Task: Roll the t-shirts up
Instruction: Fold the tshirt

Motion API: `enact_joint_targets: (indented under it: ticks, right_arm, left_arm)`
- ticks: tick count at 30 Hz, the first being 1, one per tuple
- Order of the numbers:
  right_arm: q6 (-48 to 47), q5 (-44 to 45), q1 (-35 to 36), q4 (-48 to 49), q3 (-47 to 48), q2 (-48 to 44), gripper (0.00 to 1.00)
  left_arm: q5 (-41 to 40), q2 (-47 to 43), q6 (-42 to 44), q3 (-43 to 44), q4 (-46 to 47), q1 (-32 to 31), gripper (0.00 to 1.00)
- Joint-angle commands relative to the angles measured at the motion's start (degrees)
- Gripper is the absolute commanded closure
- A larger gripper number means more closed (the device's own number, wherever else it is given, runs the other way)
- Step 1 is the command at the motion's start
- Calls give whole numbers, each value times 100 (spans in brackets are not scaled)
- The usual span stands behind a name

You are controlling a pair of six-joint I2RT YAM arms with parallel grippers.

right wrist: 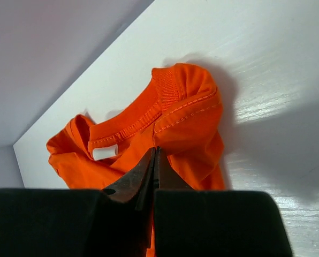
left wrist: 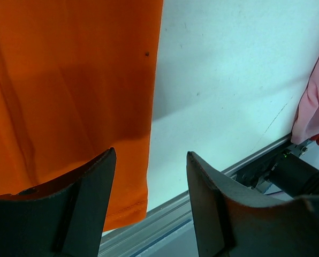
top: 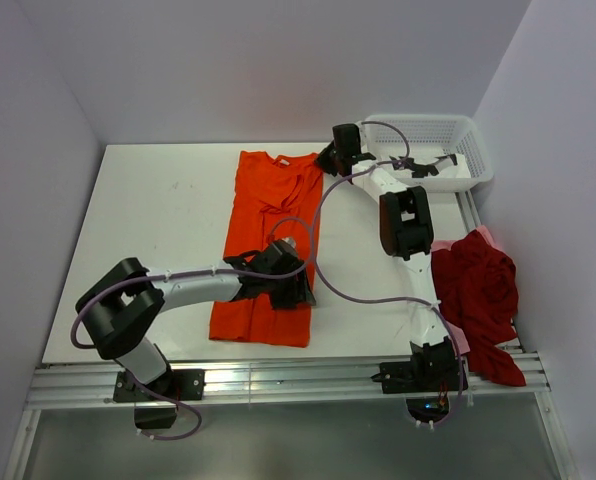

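The right gripper (right wrist: 156,152) clamps the bright orange fabric t-shirt (top: 268,240) at its collar, likely anchoring it; the left gripper (left wrist: 151,156) hovers, fingers apart, over the hem, ready to roll.

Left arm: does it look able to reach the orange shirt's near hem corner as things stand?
Probably yes. The left gripper is open directly above the orange t-shirt at its near right hem corner, with nothing lying between it and the fabric.
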Motion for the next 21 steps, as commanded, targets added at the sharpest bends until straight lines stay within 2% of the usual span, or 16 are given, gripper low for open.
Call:
enact_joint_targets:
  ticks: [1, 8, 15, 21]
  right_arm:
    - [139, 197, 5, -2, 151, -1, 100]
    - [-10, 153, -4, -28, 370, 113, 100]
    - [-282, -330, -13, 631, -420, -379, 100]
    - [-371, -305, -4, 324, -438, -449, 100]
  left_arm:
    - [173, 63, -119, -112, 314, -124, 39]
    - [174, 125, -136, -156, 367, -177, 39]
    - [139, 152, -101, -121, 331, -177, 40]
    - [138, -6, -136, -209, 340, -185, 40]
